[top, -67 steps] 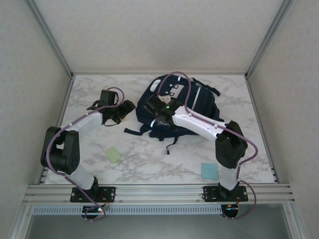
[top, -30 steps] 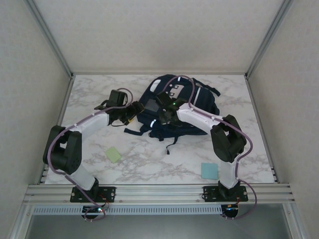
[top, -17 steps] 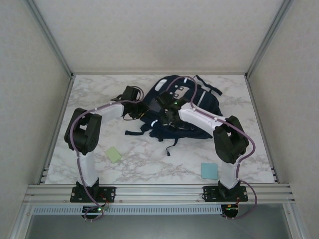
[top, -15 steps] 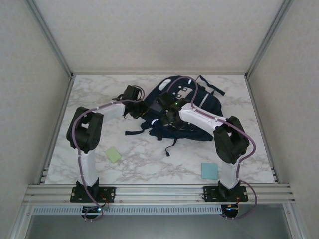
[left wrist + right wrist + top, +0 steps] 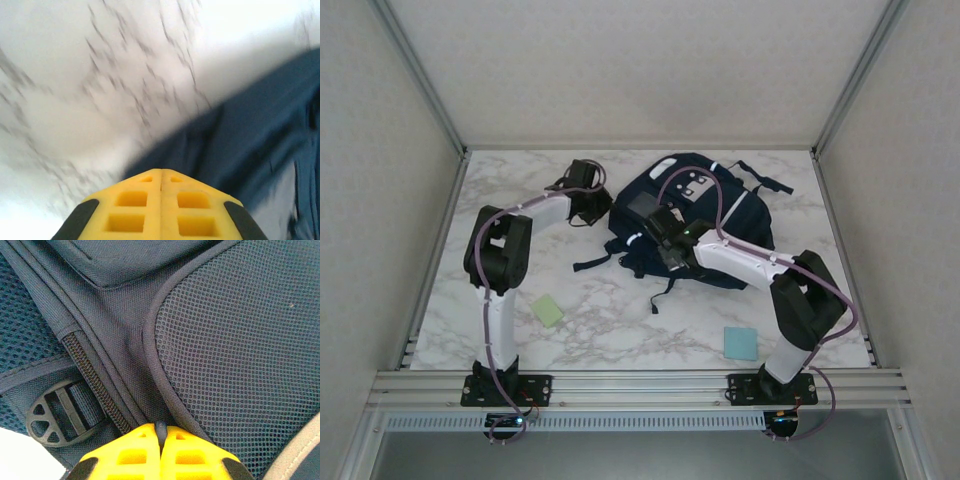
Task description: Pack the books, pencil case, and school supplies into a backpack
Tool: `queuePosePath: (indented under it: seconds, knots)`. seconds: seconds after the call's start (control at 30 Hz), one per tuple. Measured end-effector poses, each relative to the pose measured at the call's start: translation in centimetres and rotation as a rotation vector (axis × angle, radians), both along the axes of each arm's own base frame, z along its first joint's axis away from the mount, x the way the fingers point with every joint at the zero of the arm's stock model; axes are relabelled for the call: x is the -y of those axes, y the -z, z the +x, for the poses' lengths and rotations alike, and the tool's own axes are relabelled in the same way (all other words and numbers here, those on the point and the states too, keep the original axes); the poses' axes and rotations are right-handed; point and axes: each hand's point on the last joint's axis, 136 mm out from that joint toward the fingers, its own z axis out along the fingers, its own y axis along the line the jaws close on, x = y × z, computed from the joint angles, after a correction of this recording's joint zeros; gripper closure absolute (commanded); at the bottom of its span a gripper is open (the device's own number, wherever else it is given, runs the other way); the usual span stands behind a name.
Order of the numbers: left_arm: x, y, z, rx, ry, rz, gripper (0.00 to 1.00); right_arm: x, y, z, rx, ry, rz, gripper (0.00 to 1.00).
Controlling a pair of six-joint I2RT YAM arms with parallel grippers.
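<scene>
At the far middle of the table (image 5: 510,180) lies the backpack (image 5: 740,205), front patches up, with both arms reaching onto it. The right gripper (image 5: 161,429) is closed tight where a seam and the zip (image 5: 90,371) run together, and a dark sliver of the backpack sits nipped between its tips – a thin hold, by the look of it. The left gripper (image 5: 161,174) is closed too, pads meeting, at the backpack's left edge; that view is blurred, so whether any cloth is caught between them I cannot tell.

The main risk, I judge, is the backpack sliding instead of opening. If the left gripper has shut on nothing, nothing anchors the bag, and a pull from the right would drag the whole thing across the smooth marble. The right's pinch could also slip off the piping (little fabric is in it), or tug the seam and not the zip. A loose strap near the buckle (image 5: 50,417) might snag.

The green pad (image 5: 547,310) and the blue pad (image 5: 741,343) lie near the front edge, well apart from the backpack – a sliding bag would leave them further to carry.
</scene>
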Motion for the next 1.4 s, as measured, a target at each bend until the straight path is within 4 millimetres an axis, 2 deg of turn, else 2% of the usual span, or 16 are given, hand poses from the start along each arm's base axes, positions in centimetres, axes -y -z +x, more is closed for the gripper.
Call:
queuePosePath:
  seconds: [0.03,0.07,0.13,0.17,0.23,0.3,0.43,0.5,0.6,0.77,0.8,0.83,0.9,1.03,1.23,1.4]
  knots:
    - [-0.7,0.3,0.5,-0.002,-0.013,0.010,0.89,0.4,-0.1,0.0,0.004,-0.015,-0.024,1.00]
    - [-1.5,0.6,0.8,-0.008,-0.025,0.021,0.78,0.7,-0.1,-0.1,0.004,-0.029,-0.046,1.00]
    - [-2.7,1.0,0.8,-0.029,-0.037,0.035,0.48,0.9,-0.2,-0.1,0.003,-0.051,-0.070,1.00]
    - [-2.9,1.0,0.7,-0.034,-0.036,0.035,0.39,0.8,-0.2,-0.1,0.003,-0.061,-0.075,1.00]
    - [-2.6,0.7,-0.1,-0.039,-0.021,0.019,0.29,0.7,-0.2,-0.1,-0.001,-0.080,-0.080,1.00]
    - [-1.9,-0.1,-2.3,-0.053,0.006,0.003,0.25,0.5,-0.2,-0.1,-0.006,-0.098,-0.079,1.00]
    - [1.5,-4.0,-7.6,-0.030,0.091,-0.050,0.16,-0.2,-0.8,0.3,-0.002,-0.128,-0.074,1.00]
    - [3.3,-5.6,-9.8,-0.014,0.123,-0.093,0.16,-0.4,-0.9,0.2,-0.002,-0.140,-0.077,1.00]
    - [6.1,-6.0,-12.2,-0.032,0.155,-0.167,0.17,-0.5,-0.8,0.1,-0.007,-0.156,-0.081,1.00]
    - [7.9,-1.5,-12.4,-0.143,0.110,-0.208,0.19,-0.7,-0.9,-0.4,-0.008,-0.168,-0.056,1.00]
    - [8.2,-1.3,-12.1,-0.152,0.103,-0.219,0.22,-0.6,-1.0,-0.5,-0.004,-0.170,-0.050,1.00]
    - [8.6,-1.7,-11.4,-0.145,0.098,-0.232,0.28,-0.6,-1.1,-0.7,0.000,-0.171,-0.040,1.00]
    - [9.4,-1.8,-10.4,-0.137,0.089,-0.243,0.50,-0.6,-1.4,-0.8,0.009,-0.174,-0.024,1.00]
    - [9.7,-0.1,-9.4,-0.158,0.071,-0.234,1.00,-0.8,-1.6,-0.9,0.017,-0.179,-0.001,1.00]
    - [9.4,-0.8,-7.0,-0.126,0.060,-0.261,1.00,-0.6,-0.4,-1.5,0.004,-0.210,-0.019,1.00]
    - [8.4,-1.2,-5.3,-0.119,0.066,-0.266,1.00,-1.0,-1.0,-1.9,0.044,-0.277,-0.014,1.00]
